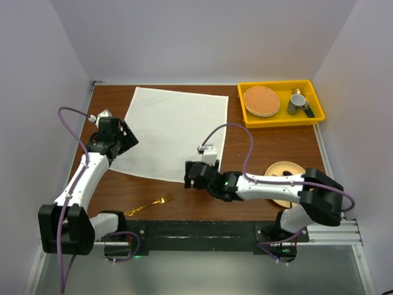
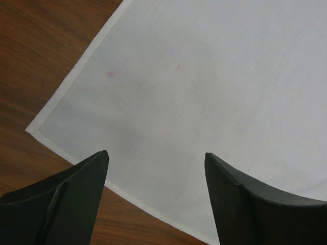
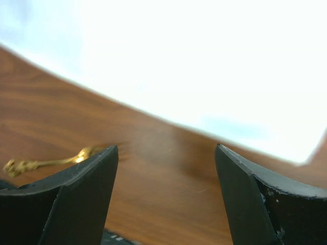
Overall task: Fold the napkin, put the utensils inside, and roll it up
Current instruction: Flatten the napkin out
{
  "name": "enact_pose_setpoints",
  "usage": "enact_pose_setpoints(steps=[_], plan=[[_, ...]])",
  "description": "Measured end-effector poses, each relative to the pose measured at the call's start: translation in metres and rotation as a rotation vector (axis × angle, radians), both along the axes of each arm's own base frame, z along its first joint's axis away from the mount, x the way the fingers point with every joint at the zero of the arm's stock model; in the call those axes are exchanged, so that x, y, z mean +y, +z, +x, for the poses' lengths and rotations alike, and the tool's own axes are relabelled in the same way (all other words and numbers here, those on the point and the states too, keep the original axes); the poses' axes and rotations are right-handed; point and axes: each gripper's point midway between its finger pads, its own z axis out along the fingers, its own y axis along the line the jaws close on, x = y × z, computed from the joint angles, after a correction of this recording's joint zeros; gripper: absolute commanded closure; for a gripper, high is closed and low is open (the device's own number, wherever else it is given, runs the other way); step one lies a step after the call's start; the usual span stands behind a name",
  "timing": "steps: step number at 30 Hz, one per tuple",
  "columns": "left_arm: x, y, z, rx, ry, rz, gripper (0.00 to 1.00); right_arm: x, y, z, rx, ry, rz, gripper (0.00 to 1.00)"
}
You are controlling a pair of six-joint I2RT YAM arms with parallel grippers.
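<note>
While the napkin (image 1: 175,132) lies flat, left gripper (image 2: 156,154) and right gripper (image 3: 166,147) gape (both empty).

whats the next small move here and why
Probably lower the left end effector onto the napkin corner near it and pinch, to start the fold. The napkin lies flat and unfolded, both end effectors are open and empty, the right end effector hangs by the near edge, and the fork lies on bare table.
</note>
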Motion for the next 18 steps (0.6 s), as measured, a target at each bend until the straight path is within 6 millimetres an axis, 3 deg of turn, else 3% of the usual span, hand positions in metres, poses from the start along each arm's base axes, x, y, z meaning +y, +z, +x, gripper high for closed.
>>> enact_pose_setpoints(steps=[1,4,8,9,13,18], plan=[[0.002,-0.001,0.0,0.005,0.006,0.002,0.28,-0.012,0.007,0.012,-0.005,-0.014,-0.015,0.2],[0.012,-0.006,-0.001,0.02,0.058,0.003,0.35,-0.052,0.019,0.05,0.007,-0.071,-0.053,0.23],[0.037,-0.009,-0.003,0.021,0.171,-0.022,0.36,-0.101,0.021,0.09,0.034,-0.15,-0.147,0.37],[0.043,-0.011,-0.004,0.024,0.198,-0.032,0.37,-0.106,0.02,0.093,0.042,-0.146,-0.174,0.45],[0.056,-0.028,-0.008,0.075,0.255,-0.054,0.37,-0.097,0.008,0.095,0.09,-0.07,-0.236,0.74],[0.072,-0.048,-0.016,0.137,0.31,-0.071,0.43,-0.085,-0.026,0.086,0.185,0.017,-0.28,0.8]])
